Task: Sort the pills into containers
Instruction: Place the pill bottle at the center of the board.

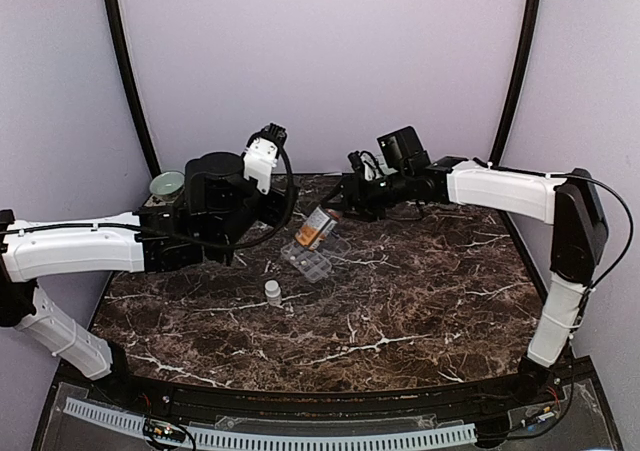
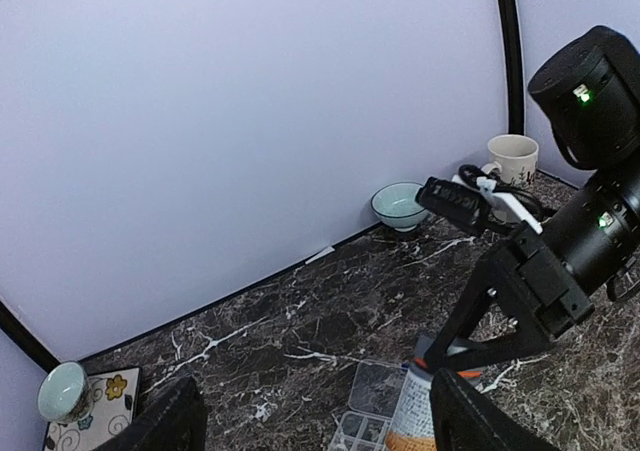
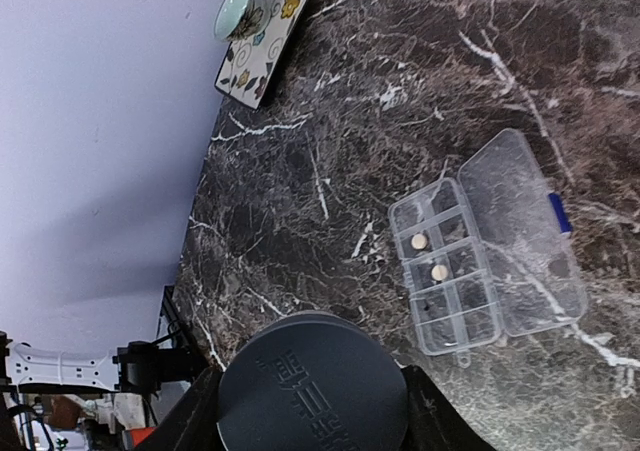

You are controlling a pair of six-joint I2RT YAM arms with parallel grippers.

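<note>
Holding the amber pill bottle [image 1: 315, 229] tilted over the clear organiser box [image 1: 309, 261], the right pincer [image 3: 311, 421] pinched it near the grey cap [image 3: 312, 381]. The left pincer [image 2: 318, 423] was spread wide with nothing between, off the box's 10 o'clock in the top view. The box lay lid open, mid-table on the marble table [image 1: 400, 311], with the tiny white bottle [image 1: 272, 291] at its 7 o'clock.

Judged light, thin, rigid plastic, likely to skid on polished stone. Best steadied by its outer side walls, not the hinged lid. The pills [image 3: 420, 241] looked small, light and prone to bounce or roll.

The right wrist view showed two pale ones lying in the compartments [image 3: 447, 233]; the top view showed them as small pale dots. Only the left wrist view showed a mug [image 2: 515, 158] and bowl [image 2: 399, 205] by the back wall.
</note>
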